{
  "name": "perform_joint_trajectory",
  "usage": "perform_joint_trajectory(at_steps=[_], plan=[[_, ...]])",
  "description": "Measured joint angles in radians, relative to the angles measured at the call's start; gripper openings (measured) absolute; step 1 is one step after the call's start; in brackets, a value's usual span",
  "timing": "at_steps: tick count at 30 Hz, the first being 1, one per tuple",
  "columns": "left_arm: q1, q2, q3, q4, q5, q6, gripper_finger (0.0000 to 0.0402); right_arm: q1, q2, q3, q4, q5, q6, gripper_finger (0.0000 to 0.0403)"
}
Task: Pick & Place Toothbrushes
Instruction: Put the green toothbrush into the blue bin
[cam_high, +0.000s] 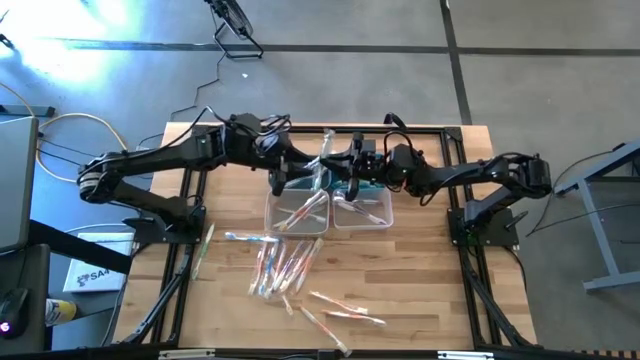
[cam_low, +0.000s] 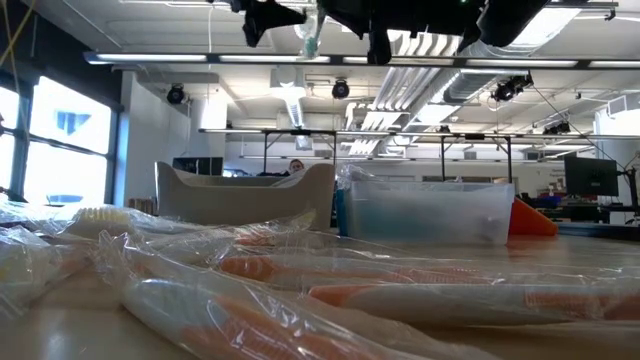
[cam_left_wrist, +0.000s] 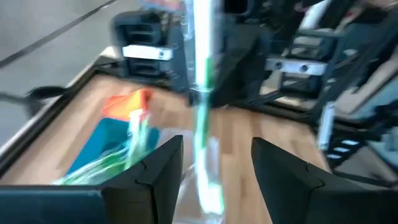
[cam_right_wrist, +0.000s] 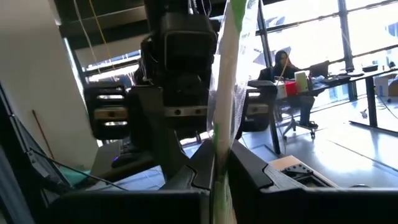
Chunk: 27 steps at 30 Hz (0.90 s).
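A green toothbrush (cam_right_wrist: 229, 68) in a clear wrapper stands nearly upright in the air over the two clear bins at the table's far middle. My right gripper (cam_right_wrist: 219, 163) is shut on it. My left gripper (cam_left_wrist: 217, 168) faces it from the table's left, open. Its fingers stand on either side of the toothbrush's lower end (cam_left_wrist: 208, 190) with a gap to each. From above, both grippers meet at the toothbrush (cam_high: 326, 152). Several more wrapped toothbrushes (cam_high: 285, 265) lie flat on the wood nearer the front edge. My right gripper pinches the wrapped green toothbrush partway along its length (cam_right_wrist: 217, 146) between its two fingers. The fingers come about level from the table's right and lie across the toothbrush. It is lifted clear, nearly upright, with the longer part above the fingers.
Two clear bins (cam_high: 298, 208) (cam_high: 362, 208) stand side by side under the grippers, each with a few toothbrushes inside. One green toothbrush (cam_high: 205, 245) lies apart at the left. An orange and teal thing (cam_left_wrist: 127, 106) sits by the bins. A person sits in the room behind.
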Motion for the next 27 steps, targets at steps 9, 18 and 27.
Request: perform_joint_trajectory(at_steps=[9, 18, 27], plan=[[0.0, -0.111, 0.0, -0.161, -0.1, 0.006, 0.0186, -0.035, -0.149, 0.0, -0.306, 0.098, -0.054, 0.0018], [0.0, -0.179, 0.0, -0.252, -0.163, -0.001, 0.0186, -0.035, -0.285, 0.0, -0.63, 0.27, -0.174, 0.0018], [-0.001, -0.202, 0.0, -0.269, -0.19, -0.013, 0.0186, -0.033, -0.291, 0.0, -0.87, 0.416, -0.328, 0.0018]])
